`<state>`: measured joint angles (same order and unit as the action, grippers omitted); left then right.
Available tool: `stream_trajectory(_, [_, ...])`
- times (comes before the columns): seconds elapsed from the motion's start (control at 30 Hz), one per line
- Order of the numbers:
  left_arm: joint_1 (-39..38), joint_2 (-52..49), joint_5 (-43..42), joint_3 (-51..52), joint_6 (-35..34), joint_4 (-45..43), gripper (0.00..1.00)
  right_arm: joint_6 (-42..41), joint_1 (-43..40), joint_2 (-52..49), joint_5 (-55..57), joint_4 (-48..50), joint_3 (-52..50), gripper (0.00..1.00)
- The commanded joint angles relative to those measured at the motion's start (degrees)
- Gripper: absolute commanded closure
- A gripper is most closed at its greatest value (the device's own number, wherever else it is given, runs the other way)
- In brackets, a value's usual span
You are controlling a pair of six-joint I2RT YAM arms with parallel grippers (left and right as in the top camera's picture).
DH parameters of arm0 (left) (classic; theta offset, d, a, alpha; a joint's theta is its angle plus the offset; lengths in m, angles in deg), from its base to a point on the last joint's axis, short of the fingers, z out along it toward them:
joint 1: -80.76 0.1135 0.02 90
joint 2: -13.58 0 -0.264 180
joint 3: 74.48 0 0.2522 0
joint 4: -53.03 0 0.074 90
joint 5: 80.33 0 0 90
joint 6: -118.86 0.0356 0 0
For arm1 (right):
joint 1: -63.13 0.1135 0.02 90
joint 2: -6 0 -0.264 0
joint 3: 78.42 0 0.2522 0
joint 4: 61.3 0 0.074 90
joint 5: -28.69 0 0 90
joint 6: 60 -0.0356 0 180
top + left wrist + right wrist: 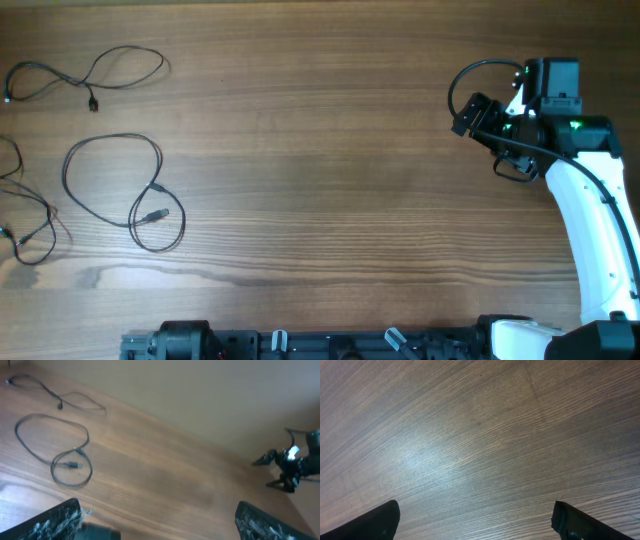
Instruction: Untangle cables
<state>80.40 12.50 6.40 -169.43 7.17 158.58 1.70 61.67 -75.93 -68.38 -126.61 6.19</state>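
While neither arm has hold of anything, far-left cable (pixel 48 212): lies at the left edge of the table (pixel 320 180), partly cut off by the overhead view; it seems to cross itself in a small loop, though I cannot tell whether that is a knot
Upper cable (pixel 82 85): top left, a loose wavy strand, apart from the other two
Looped cable (pixel 155 214): just right of the far-left one; one big ring and a smaller one, crossing near the plug
Left gripper (pixel 157 522): fingers spread wide, nothing between them; its camera looks across at the looped cable from some way off
Right gripper (pixel 470 112): far right, well apart from every cable; jaws spread over bare wood, empty
Risk, judged: a pull on the looped cable at the wrong strand could cinch the crossing tight instead of opening it; a drag leftward could lay it over the far-left cable (they sit near each other) and make a new tangle; a thin cord flat on wood may slip from closing fingers
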Motion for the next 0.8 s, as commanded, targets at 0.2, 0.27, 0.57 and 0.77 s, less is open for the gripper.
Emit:
stream_trajectory(0.2, [0.11,0.74,3.37,11.89,0.70,-19.32,0.00,-0.37,-0.02,-0.37,-0.42,0.15,-0.26,0.00])
stream_trajectory(0.27, [0.11,0.74,3.34,17.97,0.70,-24.92,0.00,-0.37,-0.02,-0.37,-0.42,0.15,-0.26,0.00])
stream_trajectory(0.57, [0.11,0.72,3.32,42.91,0.68,-51.10,0.00,-0.39,-0.02,-0.37,-0.42,0.15,-0.26,0.00])
stream_trajectory(0.77, [0.11,0.72,3.32,53.02,0.26,-59.43,0.00,-0.37,-0.02,-0.37,-0.42,0.15,-0.26,0.00])
